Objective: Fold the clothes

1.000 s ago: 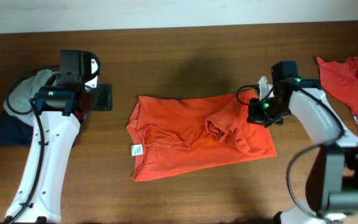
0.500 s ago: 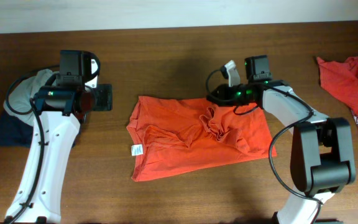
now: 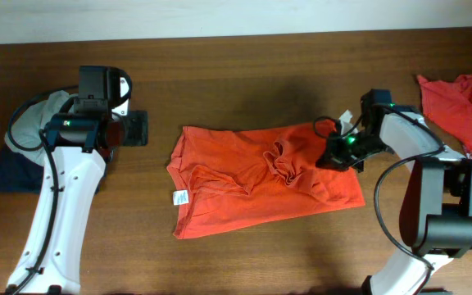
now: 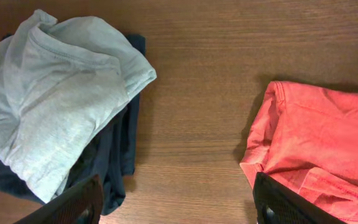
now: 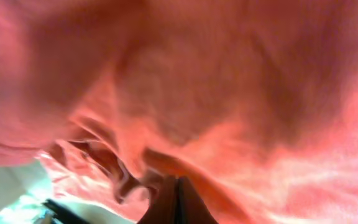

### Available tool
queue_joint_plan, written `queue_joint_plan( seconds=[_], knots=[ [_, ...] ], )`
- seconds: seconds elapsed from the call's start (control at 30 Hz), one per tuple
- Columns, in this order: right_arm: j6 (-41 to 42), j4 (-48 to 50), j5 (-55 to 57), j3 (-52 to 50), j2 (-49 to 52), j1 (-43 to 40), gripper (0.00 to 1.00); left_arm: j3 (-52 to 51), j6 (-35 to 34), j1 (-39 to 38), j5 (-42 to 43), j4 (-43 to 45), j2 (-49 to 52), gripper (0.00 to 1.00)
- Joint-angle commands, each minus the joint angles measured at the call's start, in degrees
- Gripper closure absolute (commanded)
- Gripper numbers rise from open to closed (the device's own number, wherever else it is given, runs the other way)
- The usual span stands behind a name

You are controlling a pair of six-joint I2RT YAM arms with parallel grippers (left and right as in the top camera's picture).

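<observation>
Since half a second ago the right arm has swung from the shirt's top middle back out to its right edge, and the cloth edge has stayed where it was. Left arm hasn't moved.

Left to right now:
- grey garment (image 4: 55, 99) sits on top of a navy garment (image 4: 114, 162) at the far left of the desk (image 3: 236, 65).
- left end effector (image 3: 136, 129) hovers just beside that pile, fingers spread wide, holding nothing. It is near the shirt's left edge but apart from it.
- orange T-shirt (image 3: 244, 184) lies mid-desk, roughly spread, white tag (image 3: 181, 197) showing at lower left, and a bunched lump (image 3: 285, 164) right of centre.
- right end effector (image 3: 334, 156) is on the shirt's upper right edge. In the wrist view the fingers are closed together with fabric creases running into the tips, but they hold no cloth, only sweep over it.
- second red shirt (image 3: 461, 102) waits at the far right, untouched.

Step, as I read it: still flattening, no fold made yet. Next move calls for tugging the right edge outward to pull out the lump. The left needs to pin or grab the opposite edge, otherwise the whole shirt just slides.
</observation>
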Motion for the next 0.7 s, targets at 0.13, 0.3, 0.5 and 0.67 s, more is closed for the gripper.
queue_joint_plan(
  seconds=[0.13,0.3,0.5,0.67],
  knots=[
    [-4.6,-1.6,-4.3,-4.2,-1.4,12.9,0.96,0.7,-0.6,0.0,0.0,-0.1,-0.9,0.23],
    [-7.8,-2.3,-10.1,-4.0,-1.4,24.0,0.96,0.7,-0.6,0.0,0.0,-0.1,-0.9,0.23],
    [-10.8,-1.6,-8.0,-0.7,-5.2,24.3,0.96,0.7,-0.6,0.0,0.0,-0.1,-0.9,0.23],
    [0.6,2.0,6.8,2.0,-8.9,14.8,0.96,0.7,-0.6,0.0,0.0,-0.1,-0.9,0.23]
  ],
)
